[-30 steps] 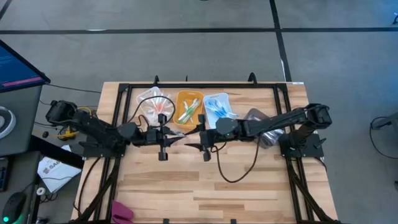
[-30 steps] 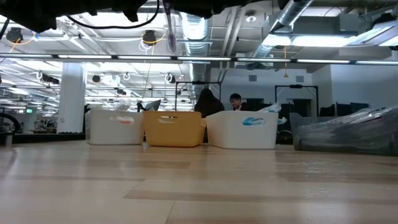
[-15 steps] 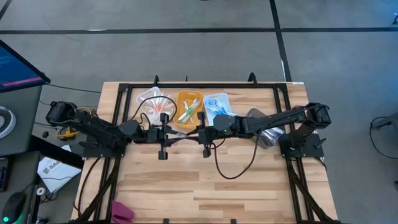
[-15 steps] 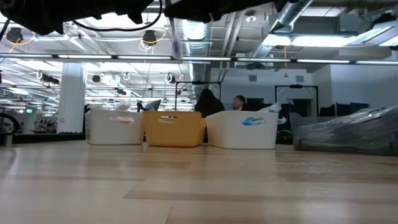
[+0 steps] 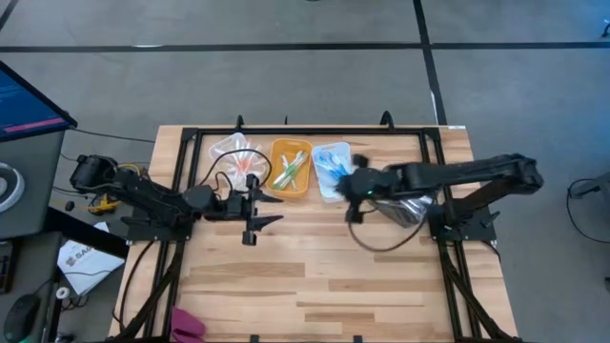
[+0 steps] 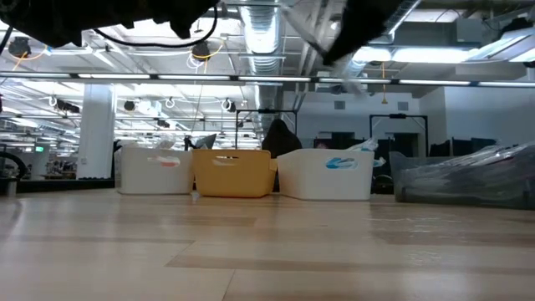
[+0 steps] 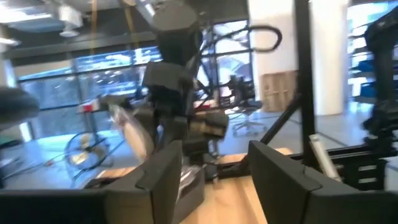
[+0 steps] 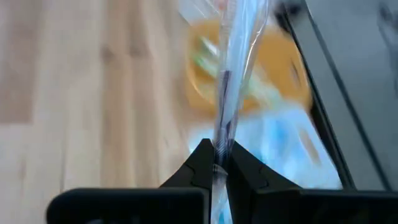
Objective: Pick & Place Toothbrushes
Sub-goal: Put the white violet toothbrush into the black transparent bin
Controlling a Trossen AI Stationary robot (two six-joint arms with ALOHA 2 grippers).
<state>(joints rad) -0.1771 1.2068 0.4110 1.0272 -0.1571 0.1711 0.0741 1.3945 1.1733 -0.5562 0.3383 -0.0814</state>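
Toothbrushes (image 5: 290, 170) lie in the orange bin (image 5: 289, 184) on the counter (image 5: 315, 276) from above, with the right hand (image 5: 349, 191) just beside the white bin (image 5: 331, 164) next to it. Level across, four bins stand side by side. Left hand (image 7: 211, 180) gapes wide, empty. Right hand (image 8: 217, 163) is pinched on a wrapped toothbrush (image 8: 231, 93) beside the white bin.

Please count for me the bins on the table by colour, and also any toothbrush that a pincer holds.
White bins: 2
Orange bin: 1
Grey bin: 1
Toothbrush in the shut right pincer: 1
Total: 5
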